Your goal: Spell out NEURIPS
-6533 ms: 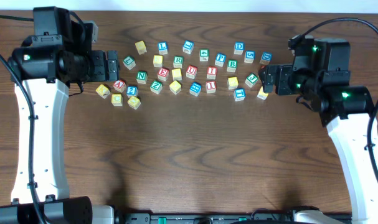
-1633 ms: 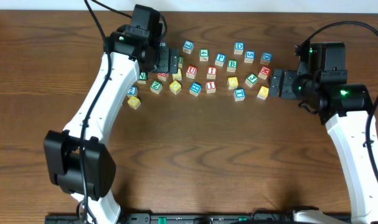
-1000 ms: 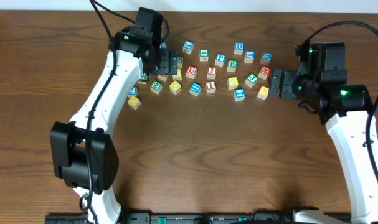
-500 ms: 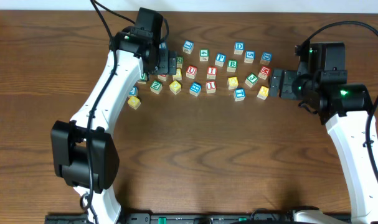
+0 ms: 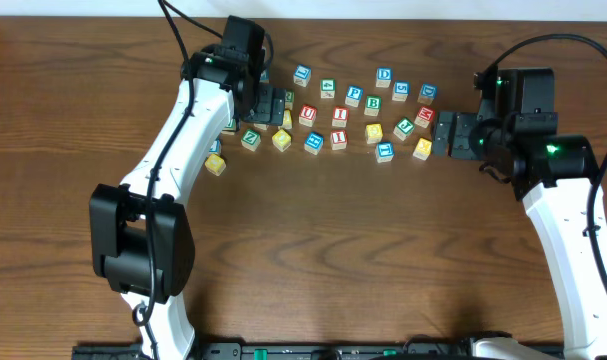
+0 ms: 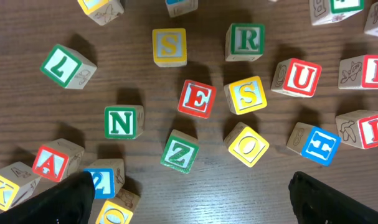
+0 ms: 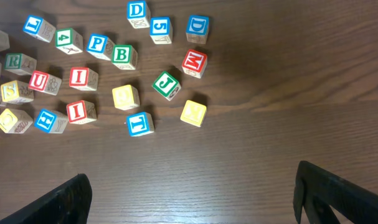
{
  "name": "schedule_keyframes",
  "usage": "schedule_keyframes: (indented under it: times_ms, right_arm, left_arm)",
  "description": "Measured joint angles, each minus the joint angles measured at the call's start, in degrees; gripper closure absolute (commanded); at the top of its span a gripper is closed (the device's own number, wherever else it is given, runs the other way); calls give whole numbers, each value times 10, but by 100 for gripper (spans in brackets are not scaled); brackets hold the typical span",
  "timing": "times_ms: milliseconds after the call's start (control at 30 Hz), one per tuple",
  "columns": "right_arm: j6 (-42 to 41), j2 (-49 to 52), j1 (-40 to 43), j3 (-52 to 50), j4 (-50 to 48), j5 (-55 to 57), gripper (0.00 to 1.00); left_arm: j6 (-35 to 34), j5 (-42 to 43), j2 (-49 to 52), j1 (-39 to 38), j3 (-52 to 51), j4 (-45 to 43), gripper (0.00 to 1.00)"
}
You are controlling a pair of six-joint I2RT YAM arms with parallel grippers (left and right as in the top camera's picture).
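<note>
Blocks for the word lie scattered in a loose band across the far half of the desk (image 5: 313, 230), none lined up yet. The left end effector (image 5: 271, 105) hangs over the left part of the band, fingers spread wide with nothing between them.

In its wrist view, from the left:
- The green N block (image 6: 121, 122) sits a little apart from its neighbours.
- The red E block (image 6: 197, 98) lies slightly turned, with a yellow S block (image 6: 247, 94) just beside it.
- The R block (image 6: 245, 41) lies above that S.
- The U block (image 6: 301, 77) and an I block (image 6: 369, 71) follow near the right edge.

Further right, the blue P block (image 7: 98, 43) sits just beside a B block (image 7: 123, 56). The right end effector (image 5: 445, 132) hovers at the right end of the band, likewise spread and empty.

These look like small wooden cubes, so they should be light, rigid and hard to damage. Their smooth painted faces may slide or twist if caught at a corner. The best hold is probably across two opposite flat sides, with the fingers square to the faces, so a turned block such as E calls for a wrist rotation first.

Crowding seems the main risk: fingers lowered around E could nudge the S or the Z block (image 6: 177, 151). N has more room at its sides.
</note>
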State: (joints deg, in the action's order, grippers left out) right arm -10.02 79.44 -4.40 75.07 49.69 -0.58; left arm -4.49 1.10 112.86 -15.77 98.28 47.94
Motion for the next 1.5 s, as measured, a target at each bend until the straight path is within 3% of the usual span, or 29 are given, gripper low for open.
schedule_keyframes:
  times_ms: [1500]
  right_arm:
    - [0, 0, 0, 0, 0, 0, 1]
  left_arm:
    - [1, 0, 0, 0, 0, -19, 2]
